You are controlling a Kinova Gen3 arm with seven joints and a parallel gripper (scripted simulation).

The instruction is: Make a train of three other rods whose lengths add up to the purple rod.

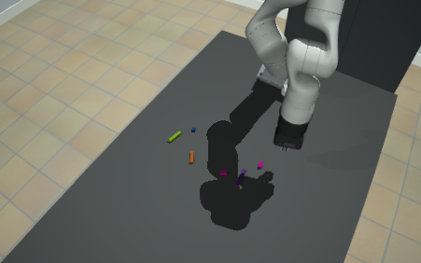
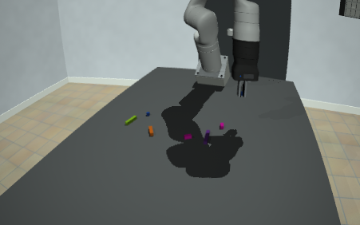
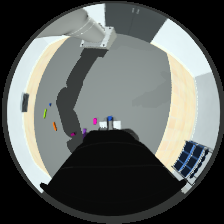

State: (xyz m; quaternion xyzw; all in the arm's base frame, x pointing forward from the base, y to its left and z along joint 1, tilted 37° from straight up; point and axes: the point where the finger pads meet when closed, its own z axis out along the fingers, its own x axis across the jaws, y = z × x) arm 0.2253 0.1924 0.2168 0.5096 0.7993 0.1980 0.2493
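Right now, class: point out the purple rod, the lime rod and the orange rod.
purple rod (image 1: 241,175), top view, its middle.
lime rod (image 1: 175,136), top view, mid-length.
orange rod (image 2: 151,131), exterior view, its upper face.
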